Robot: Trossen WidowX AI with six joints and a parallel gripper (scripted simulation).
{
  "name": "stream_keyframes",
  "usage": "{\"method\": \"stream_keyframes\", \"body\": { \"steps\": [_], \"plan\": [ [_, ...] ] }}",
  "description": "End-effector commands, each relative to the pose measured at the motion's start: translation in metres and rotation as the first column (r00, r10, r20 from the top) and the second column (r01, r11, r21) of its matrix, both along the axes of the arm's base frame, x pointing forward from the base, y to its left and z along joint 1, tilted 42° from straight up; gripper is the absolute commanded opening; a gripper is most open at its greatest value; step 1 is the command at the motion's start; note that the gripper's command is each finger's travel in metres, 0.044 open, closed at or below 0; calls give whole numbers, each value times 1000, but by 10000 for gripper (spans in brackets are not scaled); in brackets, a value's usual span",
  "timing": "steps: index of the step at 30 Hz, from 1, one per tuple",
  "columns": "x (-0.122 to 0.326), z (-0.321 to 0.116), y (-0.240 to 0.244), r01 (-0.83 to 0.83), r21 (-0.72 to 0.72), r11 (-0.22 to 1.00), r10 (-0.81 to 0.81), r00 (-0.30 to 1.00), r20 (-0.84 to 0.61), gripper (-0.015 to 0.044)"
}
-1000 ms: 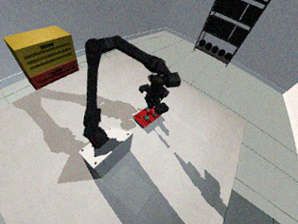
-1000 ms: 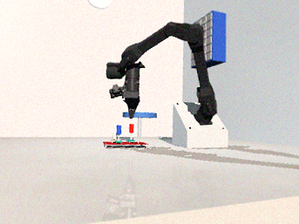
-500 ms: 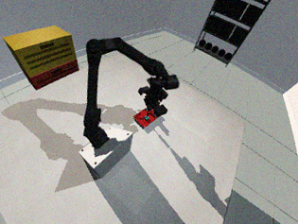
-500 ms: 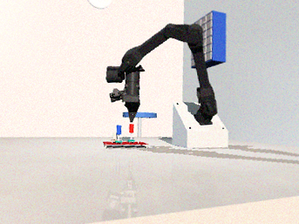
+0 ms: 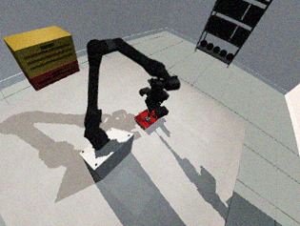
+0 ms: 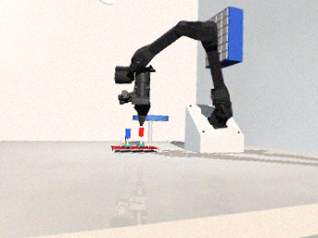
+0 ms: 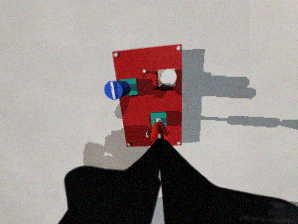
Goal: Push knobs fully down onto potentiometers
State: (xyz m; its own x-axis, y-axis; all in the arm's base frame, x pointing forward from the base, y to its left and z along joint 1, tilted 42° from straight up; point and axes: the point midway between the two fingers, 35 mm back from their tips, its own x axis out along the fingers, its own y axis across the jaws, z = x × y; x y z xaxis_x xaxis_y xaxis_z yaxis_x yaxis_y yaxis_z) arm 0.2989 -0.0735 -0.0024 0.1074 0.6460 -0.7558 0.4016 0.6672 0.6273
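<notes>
While hovering closed and empty above red knob [image 6: 141, 131] [image 7: 159, 131], needing straight, centred, gentle pressing toward board [image 5: 143, 123] [image 6: 120, 149] [image 7: 145, 60].

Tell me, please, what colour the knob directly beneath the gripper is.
Red, seen best in the exterior view.

Arm arched; end effector [image 5: 162, 112] [image 6: 143, 125] [image 7: 160, 142] pointing down, fingers closed together, empty.

Pale table [image 5: 197, 122] [image 6: 72, 193] [image 7: 240, 30] beneath a red circuit board [image 5: 143, 123] [image 6: 120, 149] [image 7: 145, 107].
</notes>
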Motion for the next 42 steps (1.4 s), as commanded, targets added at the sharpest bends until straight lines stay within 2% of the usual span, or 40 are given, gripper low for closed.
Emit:
{"method": "stream_keyframes", "body": {
  "steps": [1,42],
  "plan": [
    [0,-1,3,1,5,1000,-1,1000,-4,0],
    [1,-8,9,1,6,1000,-1,1000,-4,0]
  ]
}}
